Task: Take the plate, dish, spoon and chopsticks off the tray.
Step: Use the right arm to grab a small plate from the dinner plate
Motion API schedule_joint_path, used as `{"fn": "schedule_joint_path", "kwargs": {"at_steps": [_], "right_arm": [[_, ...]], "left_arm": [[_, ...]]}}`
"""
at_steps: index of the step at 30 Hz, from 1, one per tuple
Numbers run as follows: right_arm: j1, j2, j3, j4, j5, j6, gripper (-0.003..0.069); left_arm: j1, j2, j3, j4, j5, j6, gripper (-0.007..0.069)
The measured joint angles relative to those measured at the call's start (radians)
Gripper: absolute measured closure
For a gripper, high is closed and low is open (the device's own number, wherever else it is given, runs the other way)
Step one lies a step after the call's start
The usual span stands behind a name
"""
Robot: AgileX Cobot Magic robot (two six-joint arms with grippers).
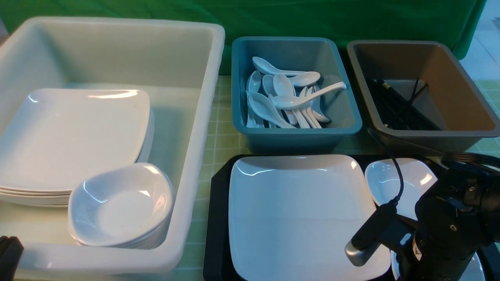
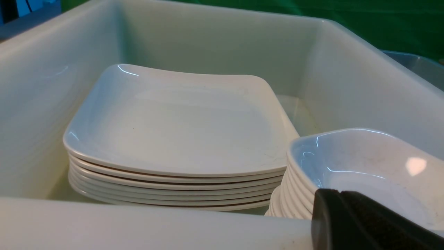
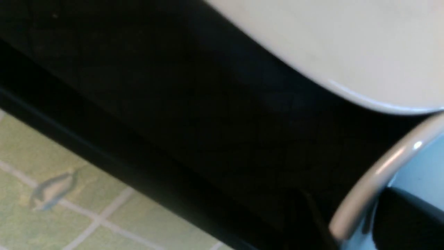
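Observation:
The black tray (image 1: pixel 218 218) carries the large white plate (image 1: pixel 300 214) and a small white dish (image 1: pixel 398 181) at its far right. My right arm (image 1: pixel 449 234) hangs low over the tray's near right corner, covering a second dish (image 1: pixel 478 269). In the right wrist view that dish's rim (image 3: pixel 378 177) runs between the fingers of my right gripper (image 3: pixel 353 222). One finger (image 3: pixel 409 218) is inside the dish, and the other is lost against the black tray (image 3: pixel 173 139). The plate's corner (image 3: pixel 347 41) lies close by. No spoon or chopsticks show on the tray. My left gripper (image 2: pixel 327 192) is shut and empty.
A big white tub (image 1: pixel 203 117) on the left holds a stack of plates (image 1: pixel 74 136) and a stack of bowls (image 1: pixel 121 203). The teal bin (image 1: pixel 351 117) behind the tray holds several white spoons. The brown bin (image 1: pixel 468 101) beside it holds black sticks.

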Motion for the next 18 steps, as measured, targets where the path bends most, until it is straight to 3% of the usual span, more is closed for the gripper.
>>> {"fn": "schedule_joint_path", "kwargs": {"at_steps": [11,12,18], "right_arm": [[0.001,-0.071,-0.064,-0.009,0.191,-0.002,0.0561],[0.001,-0.130,-0.078,-0.003,0.257,-0.003,0.0601],[0.001,-0.347,-0.143,0.007,0.347,0.004,0.0631]], "left_arm": [[0.000,0.000,0.000,0.000,0.000,-0.002,0.0624],[0.000,0.000,0.000,0.000,0.000,-0.002,0.0624],[0.000,0.000,0.000,0.000,0.000,-0.001,0.0624]]}}
